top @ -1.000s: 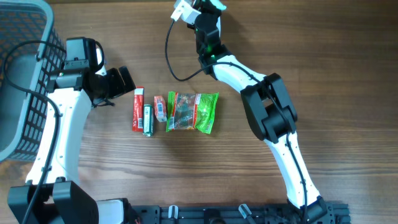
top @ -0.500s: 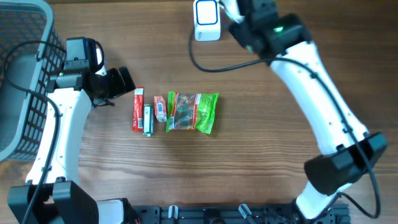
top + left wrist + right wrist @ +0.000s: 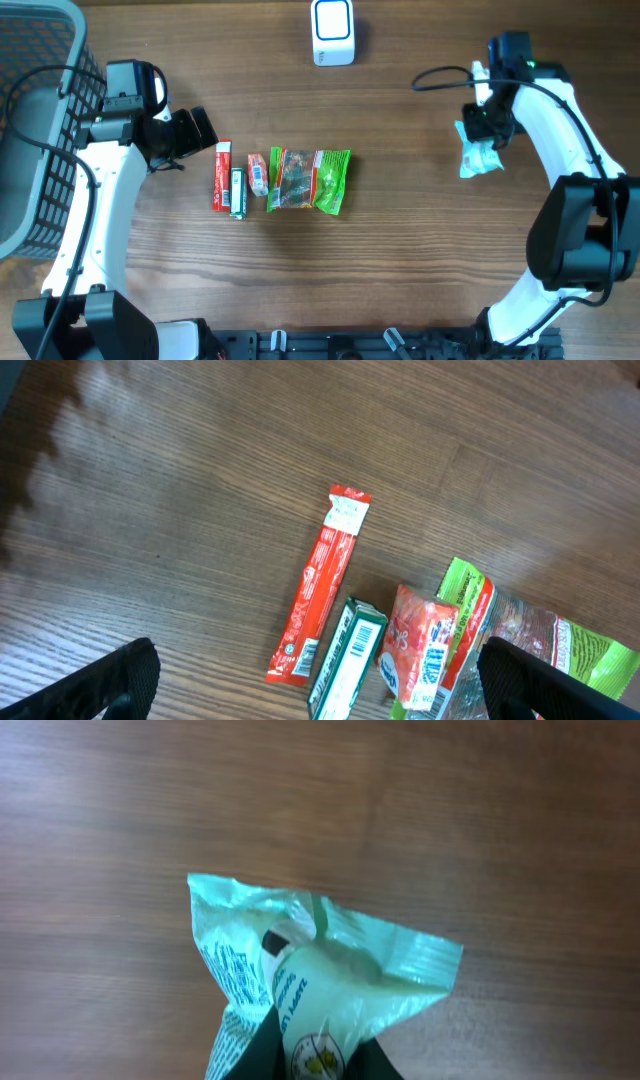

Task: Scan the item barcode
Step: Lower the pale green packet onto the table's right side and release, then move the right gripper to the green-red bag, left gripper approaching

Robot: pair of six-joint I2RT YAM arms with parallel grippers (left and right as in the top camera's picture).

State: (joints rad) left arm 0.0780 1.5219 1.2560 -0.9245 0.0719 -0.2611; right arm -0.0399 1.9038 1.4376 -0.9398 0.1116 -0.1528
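My right gripper (image 3: pixel 484 128) is shut on a mint-green packet (image 3: pixel 478 158) at the right side of the table. In the right wrist view the crumpled packet (image 3: pixel 330 965) is pinched between the dark fingers of the gripper (image 3: pixel 315 1055), above bare wood. The white barcode scanner (image 3: pixel 332 32) stands at the back centre, well left of the packet. My left gripper (image 3: pixel 190 135) is open beside the row of items; in its wrist view the gripper (image 3: pixel 325 680) hangs wide over a red stick pack (image 3: pixel 320 585) and a green-white box (image 3: pixel 345 660).
A row lies mid-table: the red stick pack (image 3: pixel 221 175), the green-white box (image 3: pixel 238 193), an orange-red packet (image 3: pixel 257 173) and a green snack bag (image 3: pixel 312 181). A grey mesh basket (image 3: pixel 40 120) fills the far left. A black cable (image 3: pixel 440 72) loops off the right arm.
The right arm has swung from over the scanner at the back centre to the right side of the table, carrying the mint-green packet. The left arm has not moved.
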